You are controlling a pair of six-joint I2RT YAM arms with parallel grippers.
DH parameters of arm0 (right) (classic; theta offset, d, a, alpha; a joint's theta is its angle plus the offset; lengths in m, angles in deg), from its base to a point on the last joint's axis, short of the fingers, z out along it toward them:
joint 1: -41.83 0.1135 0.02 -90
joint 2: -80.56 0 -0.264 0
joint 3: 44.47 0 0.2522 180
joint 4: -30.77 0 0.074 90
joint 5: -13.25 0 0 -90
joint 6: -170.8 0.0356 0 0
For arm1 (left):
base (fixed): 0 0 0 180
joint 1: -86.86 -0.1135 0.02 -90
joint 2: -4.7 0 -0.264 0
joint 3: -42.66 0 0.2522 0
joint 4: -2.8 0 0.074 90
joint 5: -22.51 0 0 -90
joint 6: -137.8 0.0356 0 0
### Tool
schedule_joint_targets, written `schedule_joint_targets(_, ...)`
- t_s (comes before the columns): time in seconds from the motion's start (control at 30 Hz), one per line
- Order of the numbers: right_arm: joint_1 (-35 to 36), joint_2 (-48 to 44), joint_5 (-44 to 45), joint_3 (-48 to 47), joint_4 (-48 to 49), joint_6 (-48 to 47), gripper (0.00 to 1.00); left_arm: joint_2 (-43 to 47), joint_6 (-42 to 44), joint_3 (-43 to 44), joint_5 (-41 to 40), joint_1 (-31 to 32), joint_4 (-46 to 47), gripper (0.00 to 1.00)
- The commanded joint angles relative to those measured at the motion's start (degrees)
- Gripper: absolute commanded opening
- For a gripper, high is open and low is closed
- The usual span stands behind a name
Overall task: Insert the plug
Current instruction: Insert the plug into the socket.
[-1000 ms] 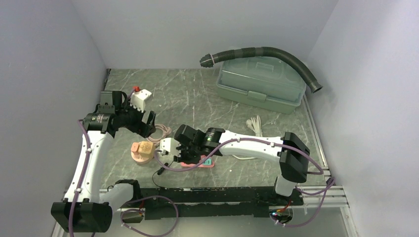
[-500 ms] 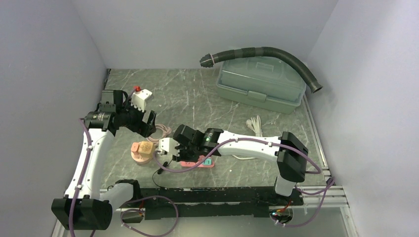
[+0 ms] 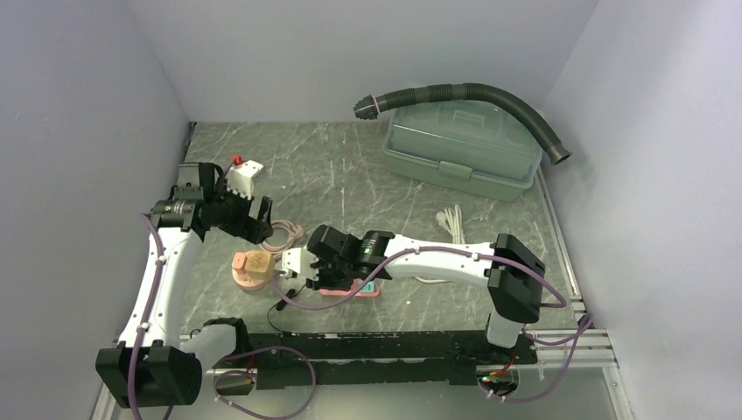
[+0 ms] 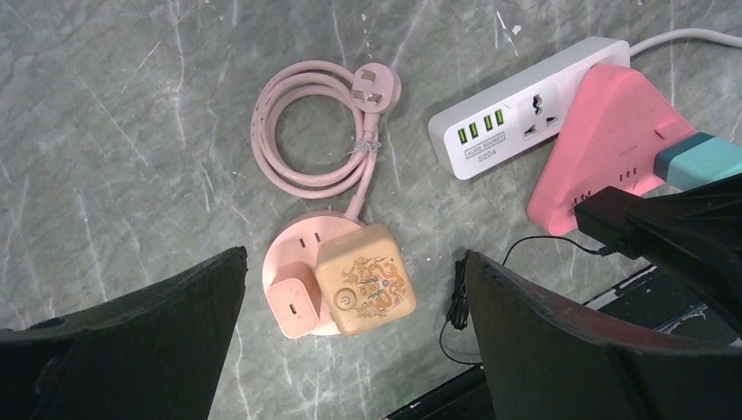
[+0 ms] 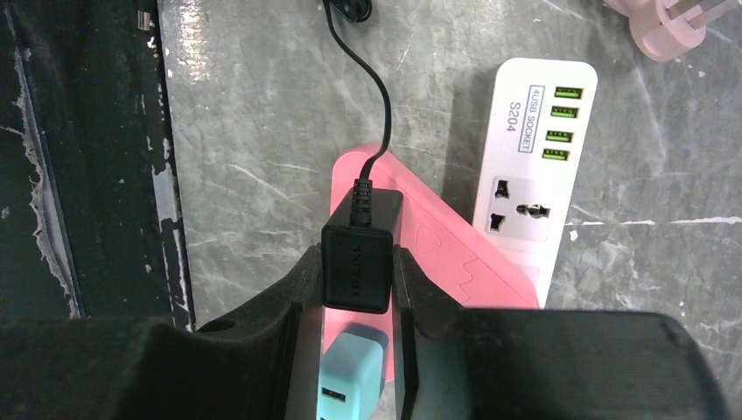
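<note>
- The right gripper point(image 5: 356, 284) is partly closed, its 2 fingers pressed against the sides of a small black rectangular plug adapter point(image 5: 356, 258).
- The adapter sits between the fingertips, and its cable end pokes out beyond them.
- A thin black cable point(image 5: 372, 96) runs from that end across the table and out of the wrist view.
- A pink triangular plastic power strip point(image 5: 437, 254) lies flat directly under the gripper and the adapter.
- Whether the adapter's prongs are in a socket cannot be told.
- A teal block adapter point(image 5: 346, 389) sits on the pink strip, just behind the black one and below the same fingers.
- A white bar-shaped power strip point(image 5: 534, 166) with 4 green USB ports and 1 universal socket lies touching the pink strip's far side.
- The left gripper point(image 3: 259, 219) hangs above the table with its jaws spread wide and nothing between them.
- Below it stands a round pink socket base point(image 4: 302, 241), well apart from both strips.
- A beige cube charger with a gold dragon print point(image 4: 366, 282) and a small pink charger point(image 4: 296, 308) are plugged into that base.
- A coiled pink cord point(image 4: 302, 131) lies beside the base.
- At the far right of the grey marbled table point(image 3: 350, 166) rests a pale green lidded plastic box point(image 3: 461, 149), with a dark ribbed hose point(image 3: 472, 90) lying across it.
</note>
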Motion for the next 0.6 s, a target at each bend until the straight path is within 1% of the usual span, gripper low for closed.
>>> schedule_joint_targets(0.0, -0.28, -0.47, 0.66, 0.6, 1.64, -0.16, 0.0, -0.35, -0.91, 0.83, 0.61, -0.52, 1.39, 0.99)
schedule_joint_targets(0.57, -0.34, -1.13, 2.25, -0.16, -1.33, -0.91, 0.0, 0.0, -0.77, 0.81, 0.88, -0.53, 1.48, 0.99)
